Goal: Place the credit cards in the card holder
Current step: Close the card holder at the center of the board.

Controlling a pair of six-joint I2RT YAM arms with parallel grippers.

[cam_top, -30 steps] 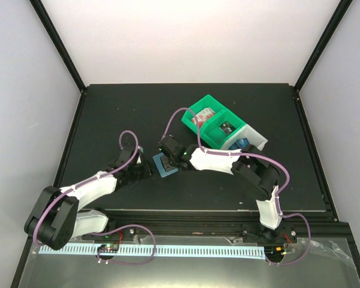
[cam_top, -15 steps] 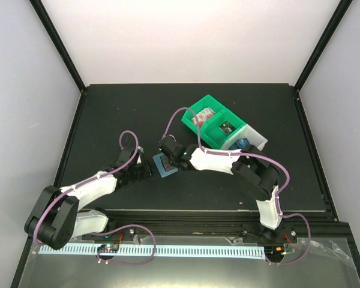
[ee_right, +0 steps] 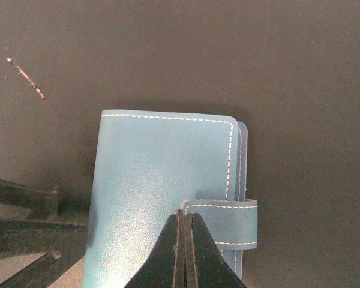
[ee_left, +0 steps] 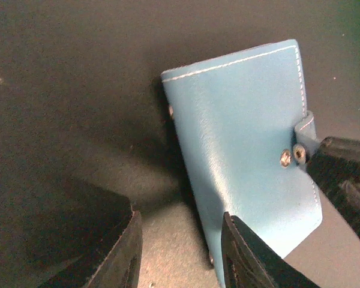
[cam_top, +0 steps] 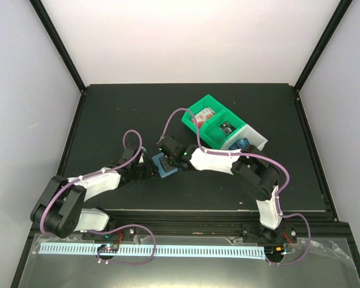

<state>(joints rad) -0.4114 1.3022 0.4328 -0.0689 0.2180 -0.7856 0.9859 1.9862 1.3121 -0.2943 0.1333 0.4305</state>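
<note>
Left gripper [ee_left: 180, 217] low over the black table [cam_top: 108, 120], its two fingers spread apart; the near corner of the card holder [ee_left: 246, 138] shows in the gap, one finger [ee_left: 246, 258] crossing in front of its lower edge; whether it touches, I cannot tell; card holder closed, on the table between my two grippers, teal-blue with white stitching, snap tab [ee_left: 305, 127] wrapped over one edge; right gripper [ee_right: 185, 219] meets it from the opposite side, fingers pressed tight together, tips set at the end of the tab, nothing visibly caught between them; farther back and to the right, well apart from the holder: green bin [cam_top: 211, 137], then white bin [cam_top: 259, 141] against it; something blue inside the white one, too small to name.
</note>
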